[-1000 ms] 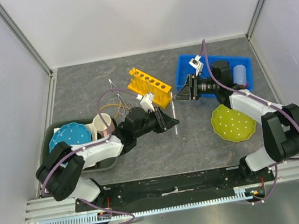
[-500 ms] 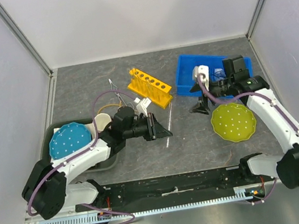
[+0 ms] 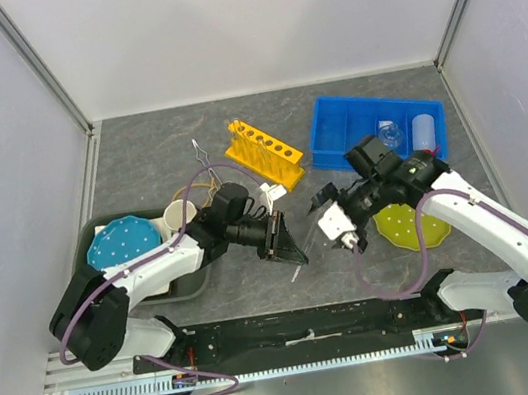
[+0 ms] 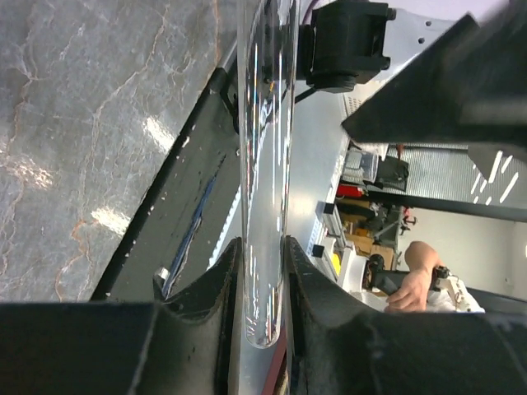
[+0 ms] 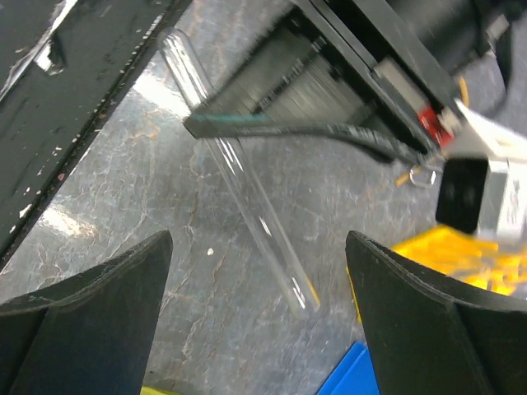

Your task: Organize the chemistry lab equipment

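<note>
1. Left gripper (image 4: 262,251): its jaws are clamped on a clear glass tube (image 5: 254,206). It hangs above the middle of the bench (image 3: 136,158), toward the near edge.
2. Clear glass tube: it is held slantwise off the bench surface. It passes between the two black fingers (image 4: 317,317), and its rounded closed end sticks out on their inner side. The rest of its length reaches out past the fingertips.
3. Right gripper (image 3: 328,217): its fingers (image 5: 82,309) stand wide apart with nothing gripped. It sits just beside the left gripper, on that gripper's right, and faces the tube.
4. Yellow holed rack (image 3: 264,154): it sits slantwise in the middle of the bench, toward the far edge, with a single row of holes on top.
5. Blue bin (image 3: 333,125): it sits at the far right corner of the bench. A small clear flask (image 3: 390,133) lies in a middle compartment. A white bottle (image 3: 424,133) lies in the compartment at the right-hand end, and any print on it is too small to read.
6. Metal tongs (image 3: 201,152): they lie just left of the rack. A tan loop (image 3: 192,189) lies nearer, partly crossed by a cable.
7. Grey tray (image 3: 198,285): it sits at the near left corner and carries a blue dotted plate (image 3: 122,245). A cream mug (image 3: 181,214) stands at the tray's far right corner; whether it is inside or beside the tray cannot be told.
8. Green dotted plate (image 3: 414,231): it lies toward the near right, partly covered by the right arm.
</note>
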`<action>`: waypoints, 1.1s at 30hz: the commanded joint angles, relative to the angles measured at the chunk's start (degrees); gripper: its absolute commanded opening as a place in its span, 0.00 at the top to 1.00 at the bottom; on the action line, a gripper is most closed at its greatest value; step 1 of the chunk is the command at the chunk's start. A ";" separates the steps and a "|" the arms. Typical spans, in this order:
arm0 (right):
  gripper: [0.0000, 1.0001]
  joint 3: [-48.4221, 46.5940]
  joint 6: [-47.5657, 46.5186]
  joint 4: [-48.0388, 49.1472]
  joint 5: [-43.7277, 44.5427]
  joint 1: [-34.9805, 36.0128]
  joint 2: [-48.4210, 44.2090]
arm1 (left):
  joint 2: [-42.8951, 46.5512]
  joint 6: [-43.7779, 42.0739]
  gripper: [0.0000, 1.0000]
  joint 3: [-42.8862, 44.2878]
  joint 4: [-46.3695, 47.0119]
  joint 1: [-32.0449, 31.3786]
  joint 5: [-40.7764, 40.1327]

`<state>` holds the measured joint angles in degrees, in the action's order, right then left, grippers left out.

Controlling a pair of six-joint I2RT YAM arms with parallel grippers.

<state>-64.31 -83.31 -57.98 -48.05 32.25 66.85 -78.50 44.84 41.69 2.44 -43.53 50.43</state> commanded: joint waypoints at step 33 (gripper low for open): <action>0.80 8.85 21.06 12.27 14.93 16.18 -1.37 | 19.40 -6.78 0.42 2.78 -9.38 1.34 -15.41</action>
<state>-56.38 -71.00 -49.56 -28.80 48.64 67.88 -68.40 42.78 43.59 -4.62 -42.96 45.84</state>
